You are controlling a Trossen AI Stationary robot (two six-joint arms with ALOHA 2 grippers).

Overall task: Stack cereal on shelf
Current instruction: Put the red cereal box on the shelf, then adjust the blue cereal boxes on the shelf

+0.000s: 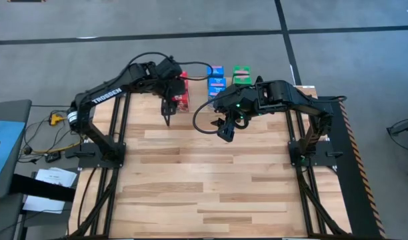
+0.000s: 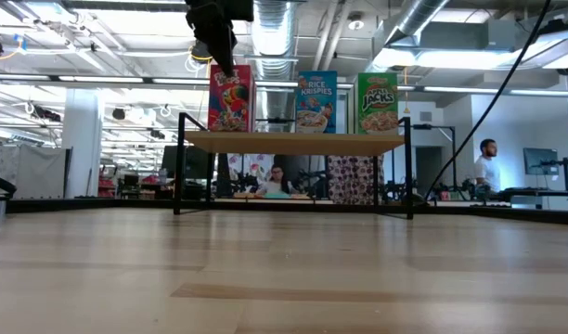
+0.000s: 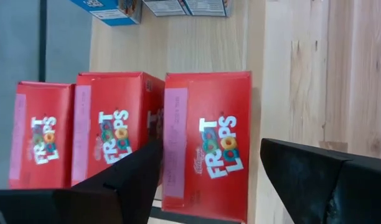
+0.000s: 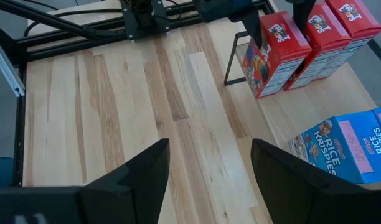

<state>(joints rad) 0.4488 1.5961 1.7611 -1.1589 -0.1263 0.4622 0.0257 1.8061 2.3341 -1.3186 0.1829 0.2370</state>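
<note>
My left end effector hangs spread wide just above the front red cereal box on the shelf, fingers either side, not gripping. Behind it stand two more red boxes; blue boxes and green boxes stand beside them. My right end effector hovers open and empty over the worktop, near the shelf.

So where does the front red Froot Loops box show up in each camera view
High view: front red box, upper middle, under the left claw.
Low view, leftmost on the shelf.
Left wrist view, centre, between that claw's fingers.
Right wrist view, upper right.
Shared landmark: the blue Rice Krispies box beside it.
</note>
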